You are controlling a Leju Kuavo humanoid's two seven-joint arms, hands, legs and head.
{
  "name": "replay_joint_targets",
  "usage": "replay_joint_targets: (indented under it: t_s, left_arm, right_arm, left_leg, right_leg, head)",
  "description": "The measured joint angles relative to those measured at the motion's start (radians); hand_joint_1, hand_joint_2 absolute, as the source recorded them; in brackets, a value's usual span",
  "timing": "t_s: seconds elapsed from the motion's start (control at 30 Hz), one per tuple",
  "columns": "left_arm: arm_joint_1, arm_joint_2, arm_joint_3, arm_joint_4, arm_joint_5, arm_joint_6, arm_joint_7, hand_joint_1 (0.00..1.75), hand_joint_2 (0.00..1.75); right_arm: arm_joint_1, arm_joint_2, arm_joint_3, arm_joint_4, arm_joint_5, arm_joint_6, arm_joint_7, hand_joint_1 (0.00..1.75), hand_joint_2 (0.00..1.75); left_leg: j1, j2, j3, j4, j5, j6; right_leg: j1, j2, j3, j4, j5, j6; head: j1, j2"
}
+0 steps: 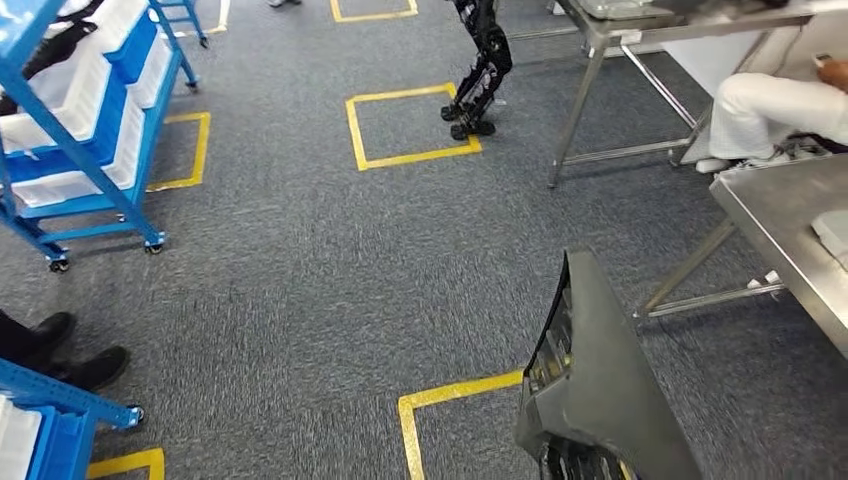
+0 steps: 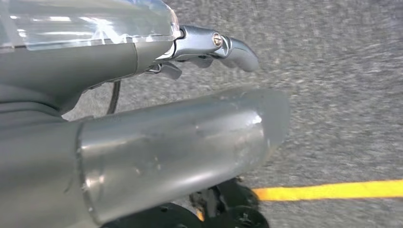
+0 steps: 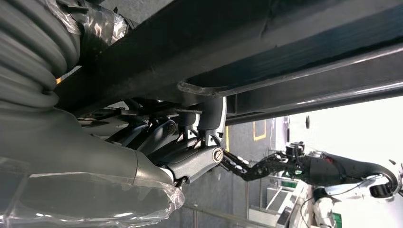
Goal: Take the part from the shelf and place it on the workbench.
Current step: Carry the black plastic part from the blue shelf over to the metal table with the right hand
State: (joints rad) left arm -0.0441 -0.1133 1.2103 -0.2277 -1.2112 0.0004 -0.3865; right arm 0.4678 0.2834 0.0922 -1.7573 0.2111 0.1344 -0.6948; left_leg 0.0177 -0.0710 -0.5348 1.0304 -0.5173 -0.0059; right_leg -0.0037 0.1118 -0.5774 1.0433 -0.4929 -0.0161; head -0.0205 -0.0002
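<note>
Carrying is under way: the long dark grey moulded plastic part (image 1: 600, 385) is gripped from beneath by the right hand (image 3: 190, 142), fingers curled on its edge, short of the steel workbench (image 1: 790, 235). The left hand (image 2: 209, 47) is seen curled, holding nothing.

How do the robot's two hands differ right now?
The right hand has its fingers curled onto the dark grey part, gripping its edge; the left hand holds nothing. The right hand is up under the part, while the left hand hangs over the carpet near a yellow line. Both have grey bodies and metal-jointed fingers.
</note>
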Motion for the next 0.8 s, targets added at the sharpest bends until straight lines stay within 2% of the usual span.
replay_joint_targets:
  t_s: [0.03,0.07,0.13,0.2,0.23,0.27,0.3,0.33,0.37,0.4,0.43,0.47,0.5,0.57,0.63,0.7,0.73,0.77,0.8]
  left_arm:
    - [-0.001,0.0,0.0,0.0,0.0,0.0,0.0,0.0,0.0]
    - [-0.002,-0.001,0.0,0.0,0.0,0.0,0.0,0.0,0.0]
    - [-0.003,-0.001,0.0,0.0,0.0,0.0,-0.001,0.0,0.0]
    - [0.0,-0.001,0.001,0.0,0.0,0.0,-0.001,0.0,0.0]
    - [0.001,-0.001,0.001,0.0,0.0,0.0,-0.001,0.0,0.0]
    - [0.002,0.0,0.001,0.0,0.0,0.0,-0.001,0.0,0.0]
    - [0.002,0.0,0.001,0.0,0.0,0.0,-0.001,0.0,0.0]
    - [0.001,0.0,0.002,0.0,0.0,0.0,-0.001,0.0,0.0]
    - [0.0,0.0,0.002,0.0,0.0,0.0,-0.001,0.0,0.0]
    - [0.0,0.0,0.001,0.0,-0.001,0.0,-0.001,0.0,0.0]
    - [0.0,0.0,0.001,0.0,-0.002,0.0,-0.001,0.0,0.0]
    - [-0.001,0.0,0.001,0.0,-0.003,0.0,-0.001,0.0,0.0]
    - [-0.003,0.0,0.001,0.0,-0.003,0.0,-0.001,0.0,0.0]
    - [-0.008,0.0,0.001,0.0,-0.005,0.0,-0.001,0.0,0.0]
    - [-0.011,-0.001,0.001,0.0,-0.006,0.001,-0.001,0.0,0.0]
    - [-0.009,-0.001,0.001,0.0,-0.008,0.001,-0.001,0.0,0.0]
    - [-0.006,-0.001,0.001,0.0,-0.009,0.001,-0.001,0.0,0.0]
    - [-0.004,-0.001,0.002,0.0,-0.009,0.001,-0.001,0.0,0.0]
    - [-0.002,0.0,0.002,0.0,-0.009,0.001,-0.001,0.0,0.0]
  right_arm:
    - [0.001,0.0,0.001,0.0,0.0,-0.002,0.0,1.75,1.75]
    - [0.002,0.0,0.001,0.0,0.001,-0.003,0.0,1.75,1.75]
    - [0.001,0.0,0.001,0.0,0.0,-0.007,0.0,1.75,1.75]
    - [-0.001,0.0,0.001,0.001,0.0,-0.008,0.0,1.75,1.75]
    - [-0.002,0.0,0.001,0.002,0.0,-0.008,0.0,1.75,1.75]
    - [-0.001,0.0,0.001,0.003,0.0,-0.008,0.0,1.75,1.75]
    - [-0.001,0.0,0.0,0.004,0.0,-0.008,0.0,1.75,1.75]
    - [0.0,-0.001,0.0,0.004,0.0,-0.008,0.0,1.75,1.75]
    - [0.0,-0.001,0.0,0.005,0.0,-0.008,0.0,1.75,1.75]
    - [-0.001,-0.001,0.0,0.005,0.0,-0.009,0.0,1.75,1.75]
    - [-0.001,-0.001,0.0,0.005,0.0,-0.009,0.0,1.75,1.75]
    - [-0.002,-0.001,0.0,0.004,-0.001,-0.009,0.0,1.75,1.75]
    - [-0.001,-0.001,0.0,0.004,-0.001,-0.01,0.0,1.75,1.75]
    - [0.003,-0.001,0.0,0.003,-0.002,-0.01,0.0,1.75,1.75]
    - [0.006,-0.001,0.001,0.002,-0.003,-0.01,0.0,1.75,1.75]
    - [0.005,-0.001,0.001,0.001,-0.003,-0.01,0.0,1.75,1.75]
    - [0.005,0.0,0.001,0.001,-0.003,-0.01,0.0,1.75,1.75]
    - [0.005,0.0,0.001,0.001,-0.003,-0.01,0.0,1.75,1.75]
    - [0.006,0.0,0.001,0.001,-0.003,-0.01,0.0,1.75,1.75]
  left_leg:
    - [0.0,0.009,0.001,-0.003,0.002,0.005]
    - [0.002,0.021,0.003,-0.008,0.006,0.011]
    - [0.005,0.045,0.007,-0.019,0.012,0.026]
    - [0.002,0.072,0.009,-0.023,0.013,0.034]
    - [0.0,0.086,0.009,-0.023,0.012,0.035]
    - [0.0,0.1,0.009,-0.023,0.011,0.035]
    - [-0.001,0.113,0.011,-0.023,0.009,0.035]
    - [-0.001,0.125,0.014,-0.022,0.006,0.033]
    - [-0.001,0.136,0.018,-0.023,0.004,0.031]
    - [-0.003,0.146,0.022,-0.022,0.0,0.027]
    - [-0.004,0.154,0.025,-0.022,-0.003,0.022]
    - [-0.006,0.162,0.028,-0.021,-0.007,0.017]
    - [-0.008,0.17,0.03,-0.022,-0.009,0.012]
    - [-0.007,0.181,0.037,-0.023,-0.014,0.001]
    - [-0.003,0.145,0.03,0.009,-0.042,-0.009]
    - [-0.001,0.094,-0.018,0.117,-0.103,-0.013]
    - [0.0,0.084,-0.051,0.185,-0.132,-0.013]
    - [0.0,0.08,-0.079,0.237,-0.145,-0.014]
    - [0.0,0.079,-0.093,0.257,-0.139,-0.014]
  right_leg:
    - [-0.001,0.01,-0.003,-0.002,0.003,0.006]
    - [-0.001,0.008,-0.005,0.0,0.002,0.011]
    - [0.001,-0.033,-0.027,0.046,-0.029,0.019]
    - [-0.001,-0.086,-0.082,0.159,-0.088,0.025]
    - [-0.003,-0.097,-0.111,0.218,-0.11,0.028]
    - [-0.006,-0.103,-0.129,0.254,-0.117,0.03]
    - [-0.008,-0.107,-0.13,0.256,-0.106,0.031]
    - [-0.009,-0.113,-0.11,0.218,-0.077,0.031]
    - [-0.009,-0.125,-0.076,0.152,-0.041,0.029]
    - [-0.005,-0.147,-0.039,0.083,-0.016,0.026]
    - [-0.001,-0.164,-0.012,0.031,-0.001,0.021]
    - [0.004,-0.176,0.003,0.001,0.003,0.017]
    - [0.009,-0.178,0.005,-0.007,-0.002,0.013]
    - [0.009,-0.157,0.004,-0.013,0.0,0.003]
    - [0.003,-0.137,0.009,-0.023,0.005,-0.011]
    - [0.001,-0.117,0.011,-0.026,0.008,-0.02]
    - [0.002,-0.105,0.011,-0.024,0.007,-0.023]
    - [0.003,-0.092,0.011,-0.022,0.006,-0.024]
    - [0.004,-0.077,0.011,-0.02,0.005,-0.024]
  head:
    - [0.0,0.0]
    - [0.0,0.0]
    - [0.003,0.0]
    - [0.005,0.0]
    - [0.005,0.0]
    - [0.005,0.0]
    - [0.005,0.0]
    - [0.006,0.0]
    - [0.006,0.0]
    - [0.006,0.0]
    - [0.005,0.0]
    - [0.005,0.0]
    - [0.005,0.0]
    - [0.004,0.0]
    - [0.005,0.0]
    - [0.004,0.0]
    - [0.004,0.0]
    - [0.004,0.0]
    - [0.004,0.0]
